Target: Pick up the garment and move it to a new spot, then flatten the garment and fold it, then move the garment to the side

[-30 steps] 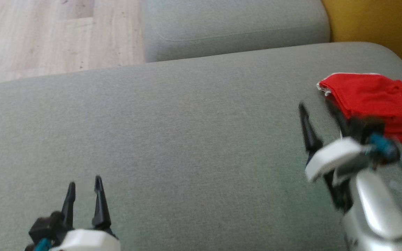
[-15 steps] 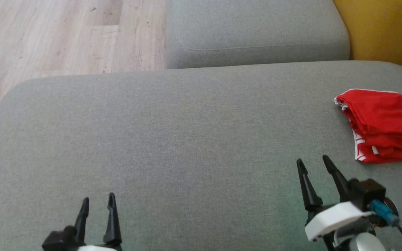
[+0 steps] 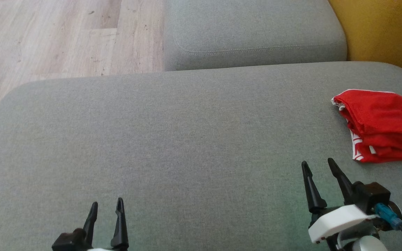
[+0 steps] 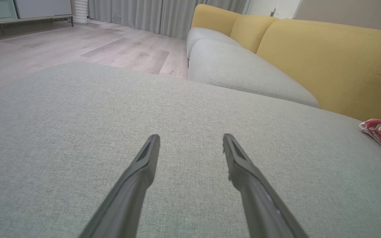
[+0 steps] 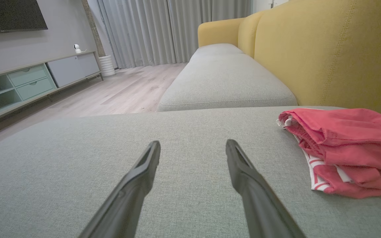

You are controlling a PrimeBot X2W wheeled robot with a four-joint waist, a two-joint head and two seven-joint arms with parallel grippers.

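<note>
Beside the folded red garment (image 3: 386, 125), right hand (image 3: 317, 162) drawn back off it, spread and empty, left hand (image 3: 106, 202) spread too

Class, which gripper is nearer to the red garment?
Right. The right gripper, open, lies close to the garment, nearer the robot and to its left, not touching. The left gripper, also open, is far across the cushion.
</note>
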